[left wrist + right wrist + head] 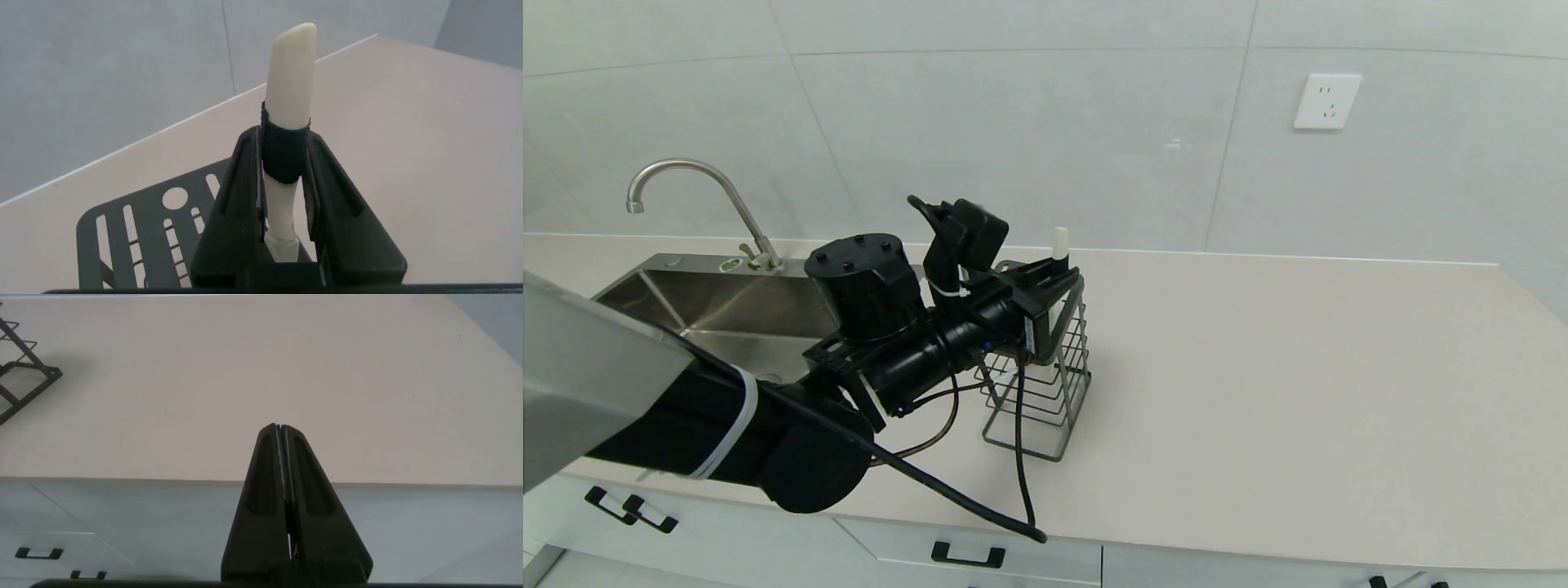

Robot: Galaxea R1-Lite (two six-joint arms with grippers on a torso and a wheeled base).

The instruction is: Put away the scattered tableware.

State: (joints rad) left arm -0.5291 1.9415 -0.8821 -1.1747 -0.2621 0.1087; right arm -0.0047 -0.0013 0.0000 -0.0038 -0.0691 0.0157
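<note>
L gripper (286, 155): pinching cream utensil handle (292, 65), upright, hovering at top of wire rack (1045, 408) on counter (1298, 367) nr sink (686, 302). R gripper (280, 434): fingers pressing together, holding nothing, hanging over counter edge.

wire rack (1072, 359), dark satin metal; faucet (686, 167), bright metal; sink (727, 306), brushed steel; countertop (1298, 392), smooth matt; utensil handle (292, 73), smooth cream plastic look; left gripper (286, 147), matt black plastic

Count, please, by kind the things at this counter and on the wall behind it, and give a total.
Cream-handled utensil, held in the left claw: 1
Wire cutlery rack: 1
Sink: 1
Faucet: 1
Wall socket: 1
Total: 5
</note>
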